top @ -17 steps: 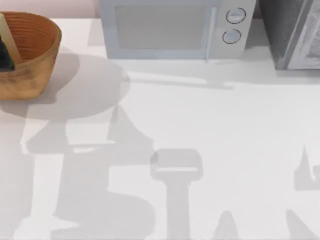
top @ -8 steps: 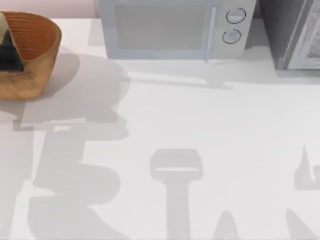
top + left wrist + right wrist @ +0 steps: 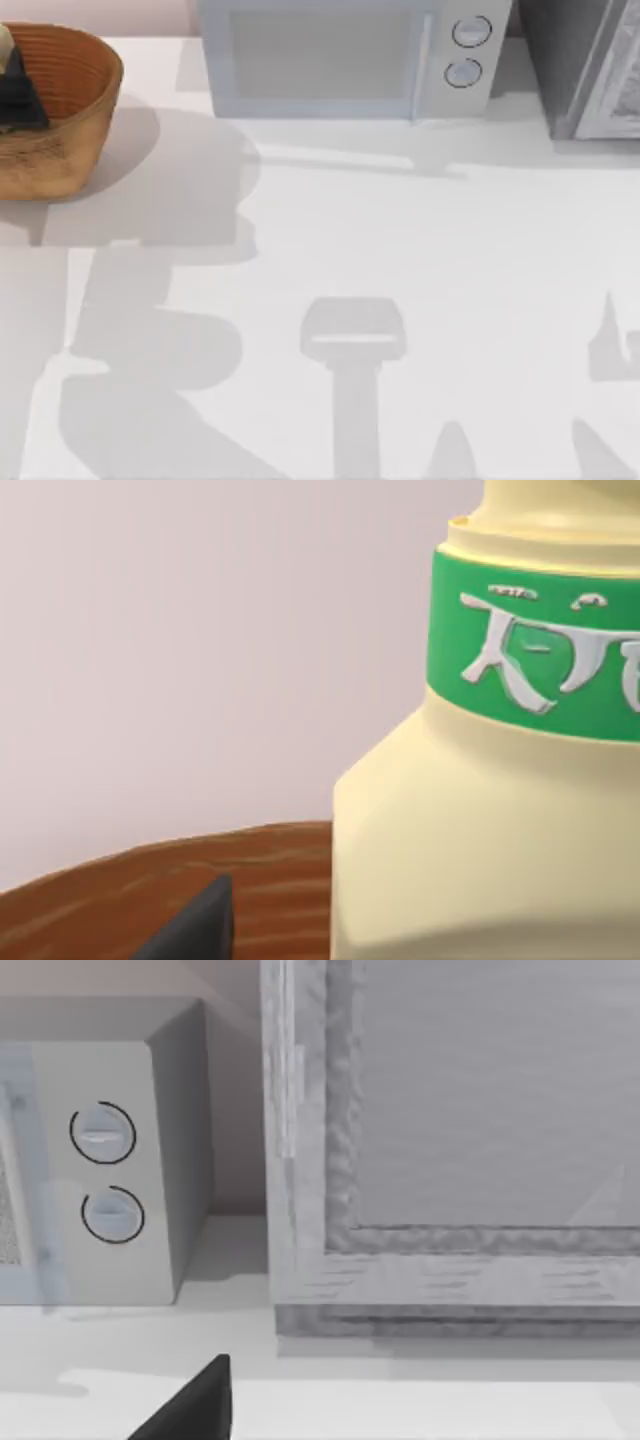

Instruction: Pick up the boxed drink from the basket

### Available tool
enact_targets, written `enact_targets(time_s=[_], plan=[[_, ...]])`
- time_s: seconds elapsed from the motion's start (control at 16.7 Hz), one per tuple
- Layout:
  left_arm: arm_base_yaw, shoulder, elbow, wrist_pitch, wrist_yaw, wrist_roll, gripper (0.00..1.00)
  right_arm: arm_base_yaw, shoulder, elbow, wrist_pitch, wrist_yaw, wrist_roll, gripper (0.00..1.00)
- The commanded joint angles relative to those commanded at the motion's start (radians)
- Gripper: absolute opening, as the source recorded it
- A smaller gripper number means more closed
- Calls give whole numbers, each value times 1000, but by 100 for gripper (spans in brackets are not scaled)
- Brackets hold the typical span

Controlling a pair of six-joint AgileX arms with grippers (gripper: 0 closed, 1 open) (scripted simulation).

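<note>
The boxed drink (image 3: 480,810) stands upright in the basket (image 3: 70,120) at the table's far left corner, its green neck band up close to the left gripper (image 3: 15,95), which reaches in over the basket. Whether that gripper is closed on it I cannot tell. The right arm waits near the microwave (image 3: 100,1160).

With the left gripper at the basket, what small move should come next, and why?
Probably lift a little higher: the left gripper sits over the basket at the table's left, and the left wrist view shows the boxed drink close, its body reaching down below the rim.
</note>
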Motion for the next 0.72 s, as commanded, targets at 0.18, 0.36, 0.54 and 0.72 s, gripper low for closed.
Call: enact_targets(time_s=[0.18, 0.36, 0.54, 0.72], plan=[[-9, 48, 82, -32, -8, 0, 100, 0, 0, 0, 0, 0, 0, 100], [-15, 84, 142, -56, -14, -1, 100, 0, 0, 0, 0, 0, 0, 100], [-16, 89, 150, -60, -15, -1, 100, 0, 0, 0, 0, 0, 0, 100], [-16, 89, 150, -60, -15, -1, 92, 0, 0, 0, 0, 0, 0, 100]])
